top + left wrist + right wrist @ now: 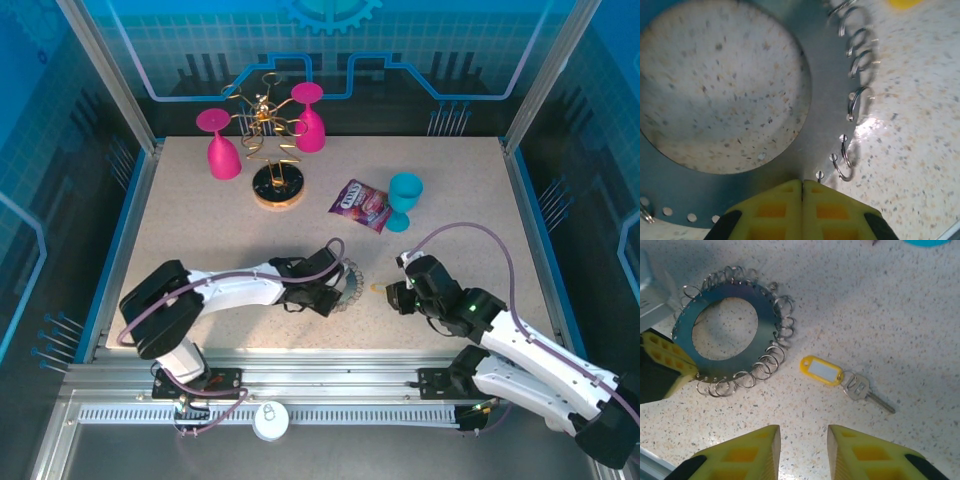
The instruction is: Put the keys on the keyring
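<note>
Near the table's (480, 200) front, the left tool (802, 189) pinched the keyring (827, 90) rim, which could slip; the right tool (804, 450), part-open and empty, might push the key (858, 388) away.

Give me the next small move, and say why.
Probably lower the right gripper onto the key: its fingers hang open short of it, the key lies loose on the table beside the ring, and the left gripper is shut at the ring's rim.
</note>
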